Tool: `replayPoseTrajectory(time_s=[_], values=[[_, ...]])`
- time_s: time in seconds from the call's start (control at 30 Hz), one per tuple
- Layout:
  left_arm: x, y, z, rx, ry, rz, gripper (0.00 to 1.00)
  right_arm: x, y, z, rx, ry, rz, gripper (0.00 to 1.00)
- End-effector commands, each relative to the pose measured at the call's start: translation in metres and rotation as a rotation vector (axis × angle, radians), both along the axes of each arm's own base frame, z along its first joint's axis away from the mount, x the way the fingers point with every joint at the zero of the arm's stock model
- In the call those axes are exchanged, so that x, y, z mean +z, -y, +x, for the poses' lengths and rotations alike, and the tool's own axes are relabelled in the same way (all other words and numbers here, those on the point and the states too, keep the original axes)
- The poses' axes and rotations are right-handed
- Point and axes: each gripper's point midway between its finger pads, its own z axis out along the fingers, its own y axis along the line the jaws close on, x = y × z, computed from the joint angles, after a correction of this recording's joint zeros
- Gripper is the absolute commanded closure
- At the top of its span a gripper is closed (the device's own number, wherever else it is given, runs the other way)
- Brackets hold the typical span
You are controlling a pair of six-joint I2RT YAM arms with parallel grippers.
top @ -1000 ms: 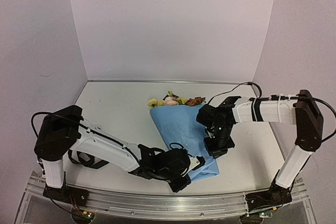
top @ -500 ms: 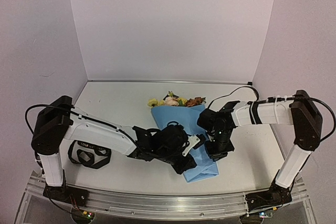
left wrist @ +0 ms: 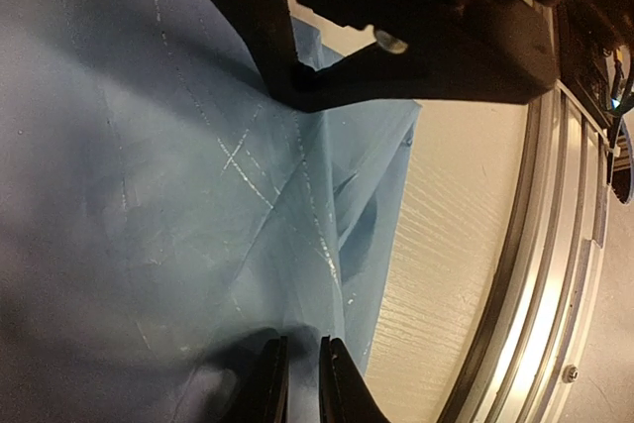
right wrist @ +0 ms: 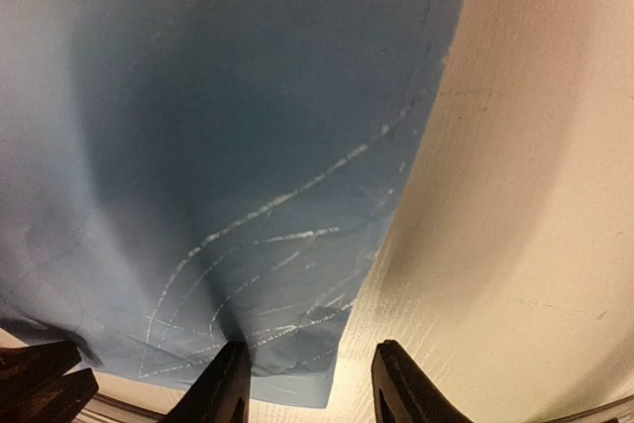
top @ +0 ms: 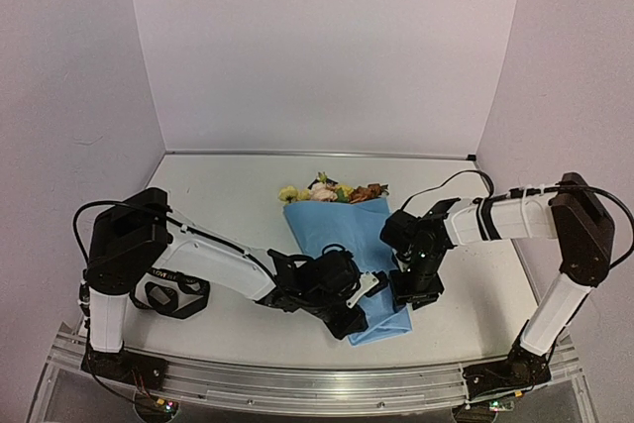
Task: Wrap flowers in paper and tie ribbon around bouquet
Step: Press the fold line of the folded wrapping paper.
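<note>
Blue cone: the bouquet (top: pixel 342 245), lying flat mid-table, wide end at 12 o'clock, narrow end trailing toward 5 o'clock.
Blooms: the flowers (top: pixel 327 189), with yellow, cream-pink and orange-brown heads showing past the wide rim (stems hidden inside).
Wrapping: the paper (left wrist: pixel 149 195), thin and light blue, creased with pale scuff lines; its loose lower edge rests on the table (top: pixel 218 205).
Claw, left: the left gripper (left wrist: pixel 302 388), set on the cone's narrow end from the 9 o'clock side; jaws almost together, resting on the paper just beside its edge.
Claw, right: the right gripper (right wrist: pixel 312 388), at 3 o'clock of the narrow end; jaws parted, straddling the paper's bottom corner without clamping it.
Black band: the ribbon (top: pixel 178 294), loosely looped at 8 o'clock of the table, near the left arm's base (partly hidden by that arm), well apart from the bouquet.
</note>
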Motion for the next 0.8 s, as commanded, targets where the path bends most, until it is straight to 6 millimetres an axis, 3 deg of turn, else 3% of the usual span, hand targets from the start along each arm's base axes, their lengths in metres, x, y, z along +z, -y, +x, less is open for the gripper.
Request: replayPoseTrajectory(time_s=[0.0,0.27,0.57,0.77], values=[[0.022,0.016,0.008,-0.002,0.010,-0.075,0.87,-0.002,-0.006,0.001,-0.063,0.009,0.066,0.59],[0.037,0.007,0.015,0.044,-0.015,-0.110,0.87,-0.022,-0.012,-0.001,-0.142,0.005,0.143,0.80],[0.071,-0.021,0.032,0.186,-0.084,-0.174,0.87,-0.024,-0.025,-0.015,-0.164,0.023,0.181,0.99],[0.058,-0.044,0.036,0.264,-0.134,-0.106,0.87,-0.028,-0.027,-0.028,-0.134,0.049,0.139,1.00]])
